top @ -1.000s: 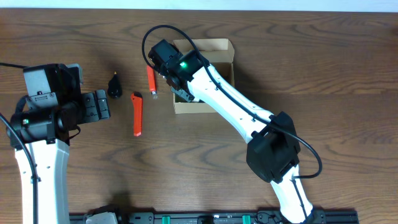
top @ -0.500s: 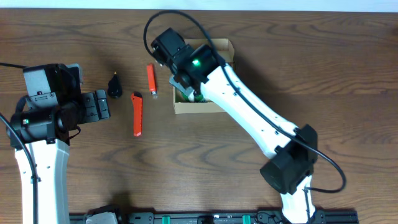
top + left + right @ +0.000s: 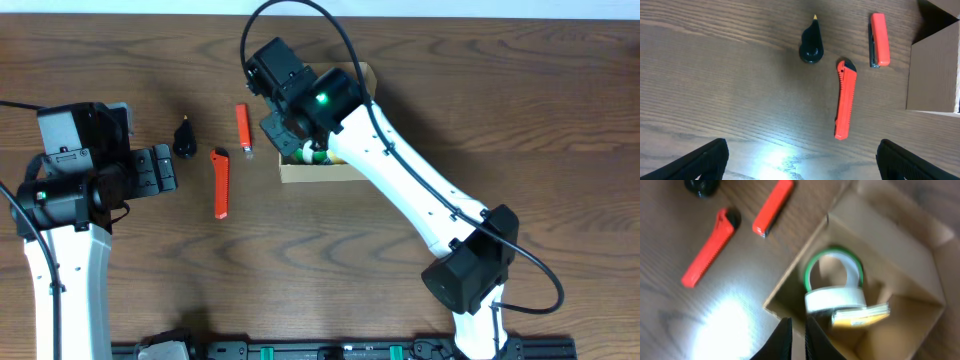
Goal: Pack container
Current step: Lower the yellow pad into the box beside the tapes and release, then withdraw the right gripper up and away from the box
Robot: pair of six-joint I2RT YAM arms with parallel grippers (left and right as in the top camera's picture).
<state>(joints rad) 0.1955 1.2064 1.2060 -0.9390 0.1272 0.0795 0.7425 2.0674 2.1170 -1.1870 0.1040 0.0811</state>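
Black cone-tipped bottle, long red cutter, short red stapler on tabletop; container at right edge; left hand spread wide.

A tan container, red-orange cutter, green tape roll, white tape roll, dark wood-grain table.

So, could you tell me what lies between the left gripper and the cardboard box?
In the overhead view, three things: a small black cone-shaped item, a long orange cutter and a shorter orange tool nearest the box.
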